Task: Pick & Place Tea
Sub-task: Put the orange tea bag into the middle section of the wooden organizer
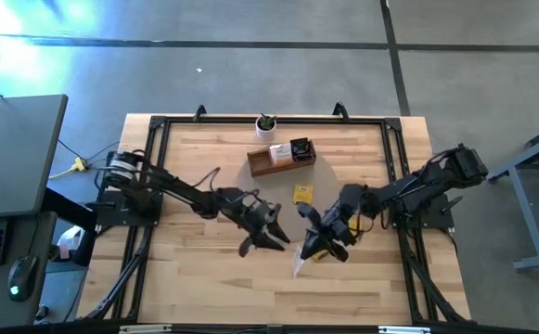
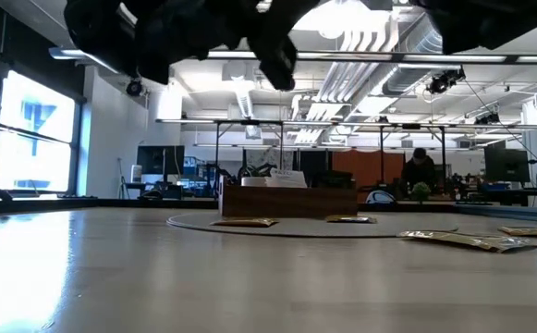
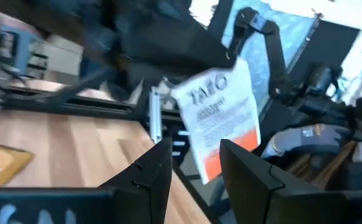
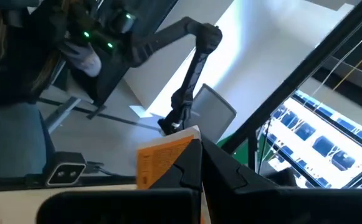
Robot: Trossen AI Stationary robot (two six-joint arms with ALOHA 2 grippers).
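My left gripper is raised over the table's middle and open. My right gripper, close beside it, is shut on an orange sachet. In the low view both arms are dark shapes at the top, clear of the table. A yellow sachet lies flat on the round grey mat in front of the brown tray. More sachets lie flat on the table. Another yellow one appears in the left wrist view. My left gripper holds nothing between the two fingers. The sachet in my right gripper shows beyond the fingertips, lifted clear of the table, with its printed face toward the camera. My right gripper pinches the orange sachet at one edge between its shut fingers. The rest of the sachet sticks out past the fingertips, clear of the table.
A small white pot with a plant stands behind the tray at the far edge. A pale sachet shows just nearer than the right gripper. A black frame rims the table. A person's gloved hand shows beyond the table.
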